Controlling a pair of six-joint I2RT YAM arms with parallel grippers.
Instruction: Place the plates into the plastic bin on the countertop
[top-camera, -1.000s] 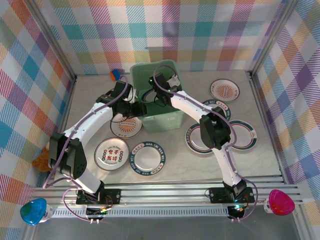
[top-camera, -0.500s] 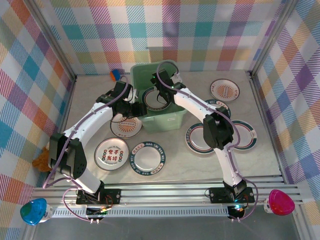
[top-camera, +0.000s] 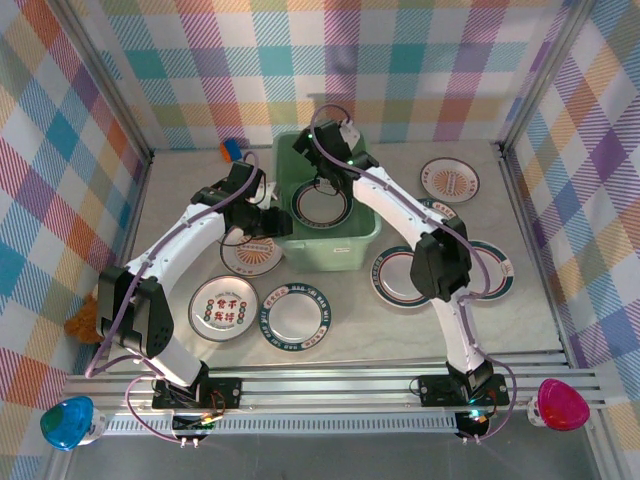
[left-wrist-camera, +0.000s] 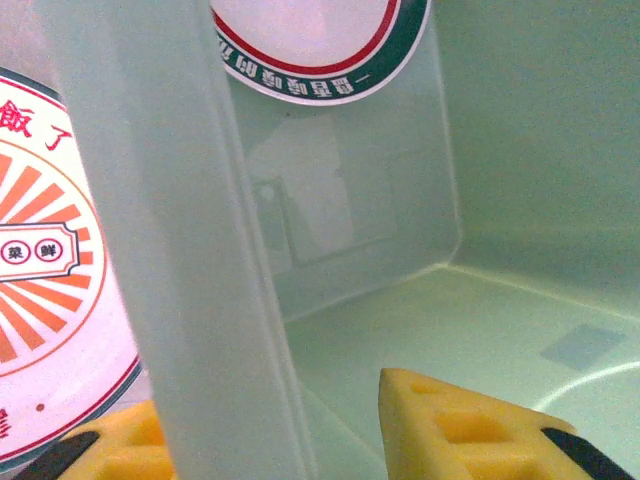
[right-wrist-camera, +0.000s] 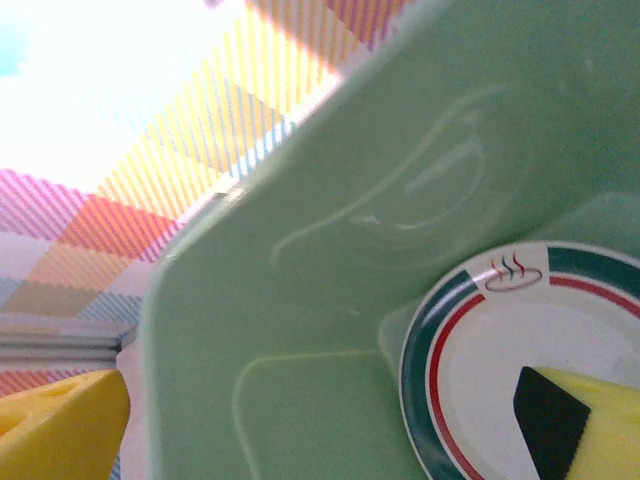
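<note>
Left pincer (top-camera: 281, 223) sits over the plastic bin's (top-camera: 362, 252) wall, one finger each side; I cannot tell if it squeezes. Right pincer (top-camera: 318, 173) hangs wide open, one plate (top-camera: 322, 206) in the bin right below it.

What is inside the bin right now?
One teal-rimmed plate lies on the floor of the bin. The right arm covers the far right part, so anything under it, or beneath the plate, is hidden.
</note>
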